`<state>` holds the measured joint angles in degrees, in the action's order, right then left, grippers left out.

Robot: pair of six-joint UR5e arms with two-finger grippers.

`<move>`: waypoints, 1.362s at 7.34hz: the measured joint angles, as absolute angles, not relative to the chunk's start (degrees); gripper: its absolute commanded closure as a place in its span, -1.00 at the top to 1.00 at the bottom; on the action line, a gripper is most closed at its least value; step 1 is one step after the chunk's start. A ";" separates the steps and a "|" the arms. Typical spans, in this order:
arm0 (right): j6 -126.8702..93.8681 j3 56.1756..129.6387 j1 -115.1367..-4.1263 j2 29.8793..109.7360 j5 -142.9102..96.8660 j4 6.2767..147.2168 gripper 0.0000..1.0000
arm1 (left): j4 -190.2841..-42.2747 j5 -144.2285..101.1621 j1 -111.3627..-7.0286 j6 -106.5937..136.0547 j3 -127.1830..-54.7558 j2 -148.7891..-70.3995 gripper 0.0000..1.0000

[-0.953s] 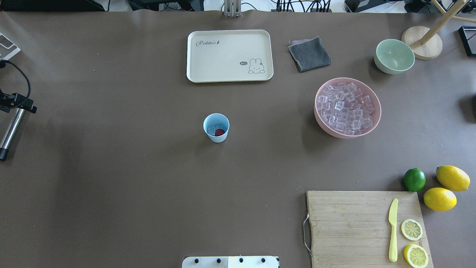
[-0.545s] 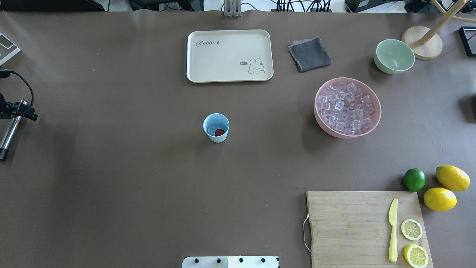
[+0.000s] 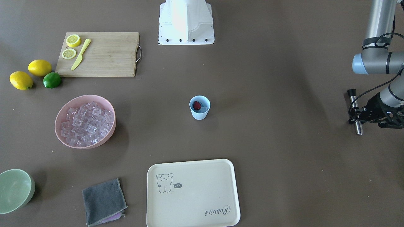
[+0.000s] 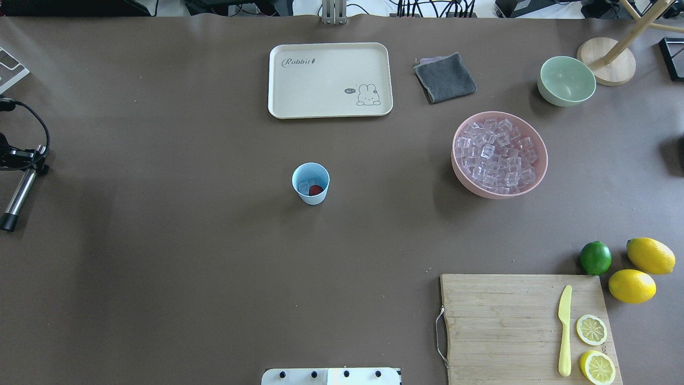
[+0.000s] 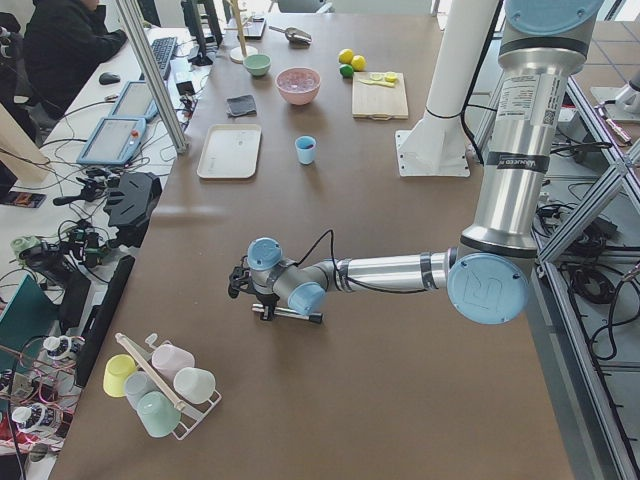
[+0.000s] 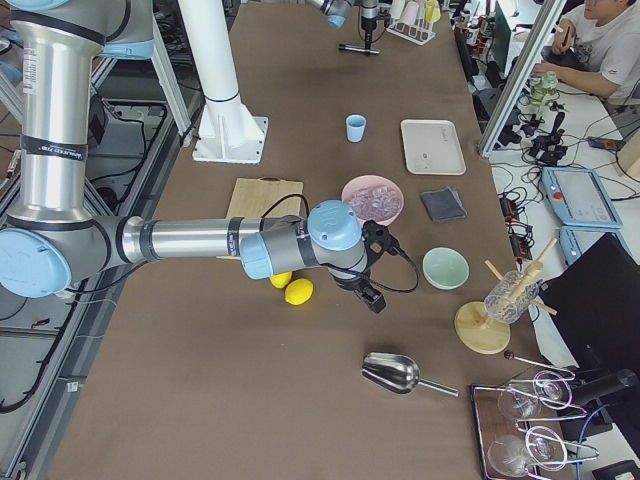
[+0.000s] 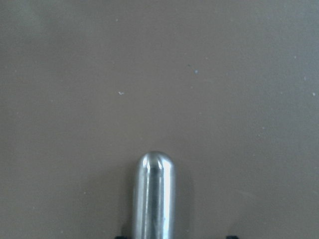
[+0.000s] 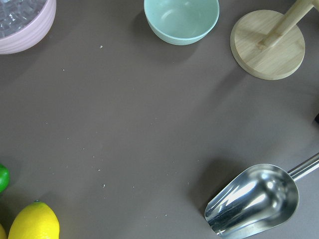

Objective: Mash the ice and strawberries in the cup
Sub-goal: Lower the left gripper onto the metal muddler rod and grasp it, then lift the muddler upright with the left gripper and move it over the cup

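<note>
The light-blue cup (image 4: 310, 183) stands upright mid-table, also in the front view (image 3: 199, 107). Inside it lie a small red strawberry (image 4: 316, 189) and a clear piece of ice (image 4: 304, 187). My left gripper (image 4: 28, 167) is far left of the cup, closing on a metal muddler rod (image 4: 18, 192). The rod (image 3: 356, 110) lies on the table, and its rounded end shows in the left wrist view (image 7: 154, 194). My right gripper (image 6: 372, 292) shows only in the exterior right view, near the lemons, so I cannot tell if it is open or shut.
A pink bowl (image 4: 539, 171) full of ice cubes sits right of the cup. Beyond are a cream tray (image 4: 330, 80), a grey cloth (image 4: 444, 77) and a green bowl (image 4: 566, 80). A cutting board (image 4: 502, 326), lime (image 4: 595, 258), lemons and a metal scoop (image 8: 254, 199) lie on the right.
My left gripper has moved down slightly and is closing on the rod. The cup and its contents have not moved.
</note>
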<state>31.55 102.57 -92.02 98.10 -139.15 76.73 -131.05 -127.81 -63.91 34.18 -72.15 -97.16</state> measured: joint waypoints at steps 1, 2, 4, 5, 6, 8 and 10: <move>31.55 102.53 -92.02 98.25 -139.18 76.73 0.98 | -130.89 -128.00 -64.04 34.29 -72.52 -97.43 -1.00; 31.57 102.52 -92.02 98.53 -139.23 76.71 0.98 | -130.56 -127.90 -64.25 34.50 -73.77 -97.54 -1.00; 31.59 102.51 -92.02 98.84 -139.08 76.69 0.98 | -129.23 -127.02 -64.40 35.68 -79.29 -98.72 -1.00; 31.60 102.38 -92.02 98.63 -138.44 76.73 0.98 | -128.64 -126.85 -64.42 37.68 -82.11 -100.87 -1.00; 31.54 102.39 -92.03 98.29 -137.91 76.77 0.98 | -128.26 -126.66 -64.37 42.49 -85.51 -103.39 -1.00; 31.27 101.41 -92.08 97.69 -137.61 77.04 0.98 | -127.69 -123.05 -63.36 52.49 -92.54 -109.83 -1.00; 30.22 99.24 -92.04 96.53 -136.98 77.72 0.98 | -127.66 -109.68 -55.42 57.38 -99.10 -114.56 -1.00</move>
<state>30.22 99.24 -92.04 96.53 -136.98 77.72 -127.66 -109.68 -55.42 57.38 -99.10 -114.56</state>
